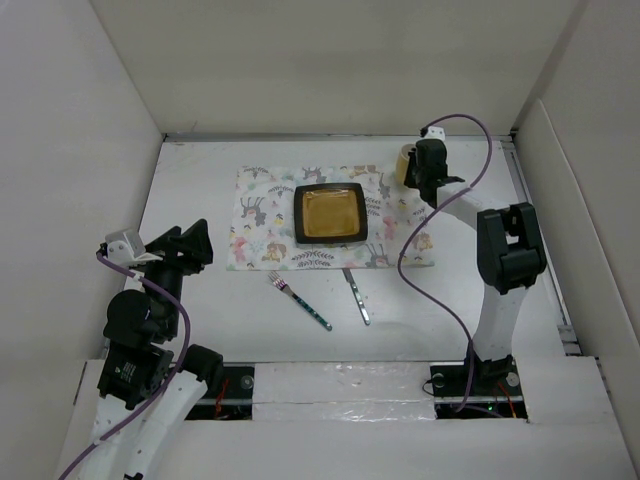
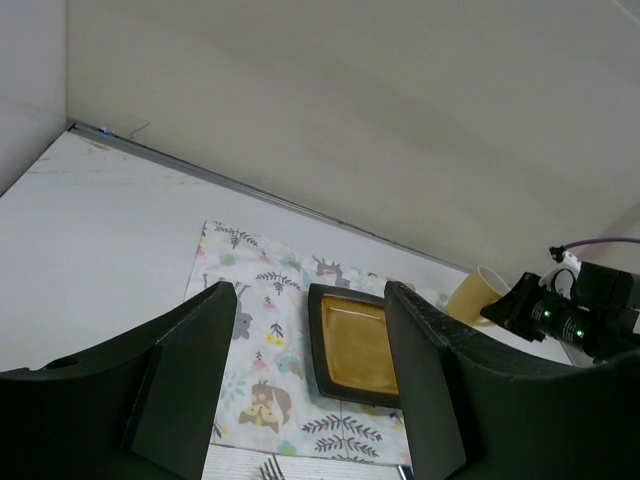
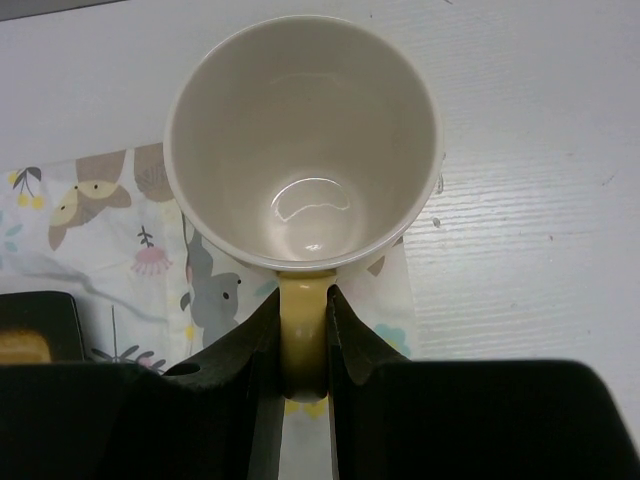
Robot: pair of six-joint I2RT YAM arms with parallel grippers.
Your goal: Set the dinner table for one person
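When you look from above, the dinner table (image 1: 200,170) carries a placemat (image 1: 262,225) with a plate (image 1: 330,213), a fork (image 1: 298,300) and a knife (image 1: 356,296), and the mug (image 1: 405,162) at the placemat's far right corner. In the left wrist view, your left gripper (image 2: 312,300) stands spread and empty. The right wrist view shows the right gripper (image 3: 305,335) pinching the mug's handle.

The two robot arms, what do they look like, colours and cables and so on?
The left arm and right arm both have white tube-like links with bulky black joints. A purple cable loops along each one, up to a small white box at the wrist. The jaws are flat, matte black wedges.
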